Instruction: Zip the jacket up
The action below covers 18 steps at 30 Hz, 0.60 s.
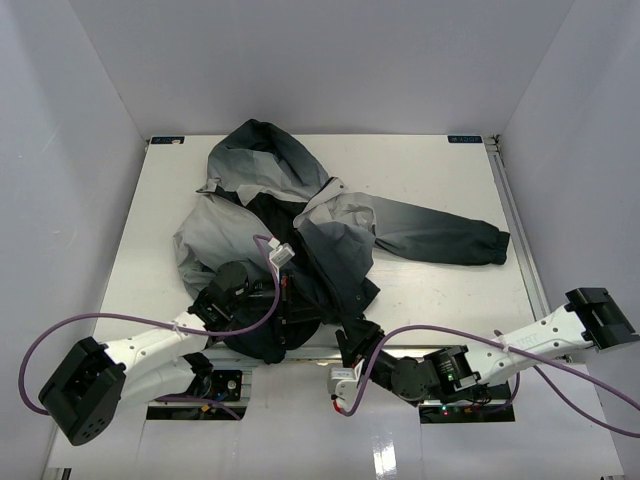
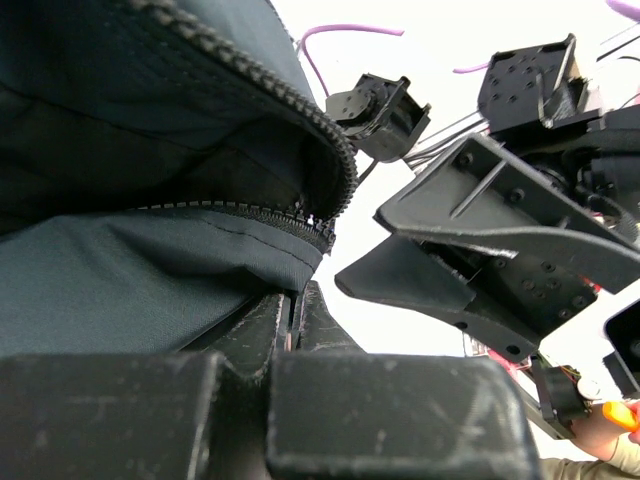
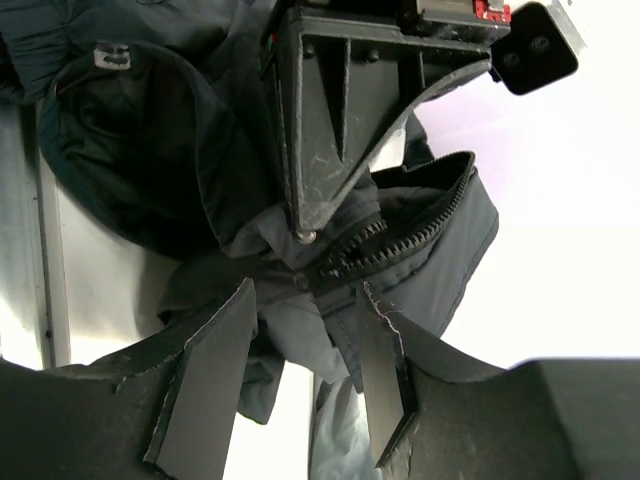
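Left gripper (image 2: 293, 310) is clamped shut on the jacket (image 1: 300, 215), at the bottom hem right beside the zipper's lower end. Fabric is seen pinched between the closed fingers in the left wrist view. Right gripper (image 3: 305, 300) is held approx. half spread, w/ nothing gripped. Its jaws are set either side of the hem fabric just below the zipper (image 3: 400, 235); contact w/ the fabric cannot be confirmed.

Jacket pos.: laid on the table (image 1: 440, 300), w/ the hood (image 1: 255, 155) toward the far edge and the hem at the near edge by both arm bases. One sleeve (image 1: 430, 235) is stretched out to the right.

Progress: judged early.
- The front is spread open and the black lining (image 1: 275, 215) is exposed.
- The tooth rows (image 2: 240, 70) are seen apart along most of their visible length, meeting only at the bottom end.
- The slider cannot be made out.
- Done: hem secured by the left gripper; right gripper positioned at the zipper base.
- Left to do: slider to be located and gripped, then drawn up toward the collar w/ the hem held taut.

Qty:
- jacket: 1
- hood: 1
- sleeves: 1 clearly seen; 2nd appears bunched at the left, not confirmed
- tooth rows: 2
- grippers: 2
- purple cables (image 1: 130, 320): 2
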Tool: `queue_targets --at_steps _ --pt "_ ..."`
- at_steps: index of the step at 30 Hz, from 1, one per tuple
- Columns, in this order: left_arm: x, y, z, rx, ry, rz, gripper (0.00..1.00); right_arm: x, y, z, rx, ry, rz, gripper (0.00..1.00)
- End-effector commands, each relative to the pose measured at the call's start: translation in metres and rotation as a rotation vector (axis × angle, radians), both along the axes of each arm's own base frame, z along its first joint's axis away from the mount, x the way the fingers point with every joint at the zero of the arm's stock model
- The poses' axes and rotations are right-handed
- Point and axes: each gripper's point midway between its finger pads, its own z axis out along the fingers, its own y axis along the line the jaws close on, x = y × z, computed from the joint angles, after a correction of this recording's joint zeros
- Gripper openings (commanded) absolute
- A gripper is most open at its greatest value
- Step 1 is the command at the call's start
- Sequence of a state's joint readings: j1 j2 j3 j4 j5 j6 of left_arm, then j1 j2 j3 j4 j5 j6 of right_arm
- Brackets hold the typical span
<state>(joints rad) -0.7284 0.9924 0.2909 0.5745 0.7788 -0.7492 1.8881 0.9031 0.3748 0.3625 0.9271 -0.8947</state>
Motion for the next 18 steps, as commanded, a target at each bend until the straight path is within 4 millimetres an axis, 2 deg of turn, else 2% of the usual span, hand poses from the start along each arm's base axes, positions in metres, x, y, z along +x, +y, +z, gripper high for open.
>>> queue_targets --at_steps 1,18 --pt "-0.0054 -0.0025 0.017 -0.062 -0.022 -0.041 0.0 0.0 0.0039 0.013 0.064 -0.032 -0.014 0.51" --pt "-0.007 -0.0005 0.0158 -0.063 -0.022 -0.036 0.0 0.0053 0.0044 0.0068 0.037 -0.081 -0.048 0.49"
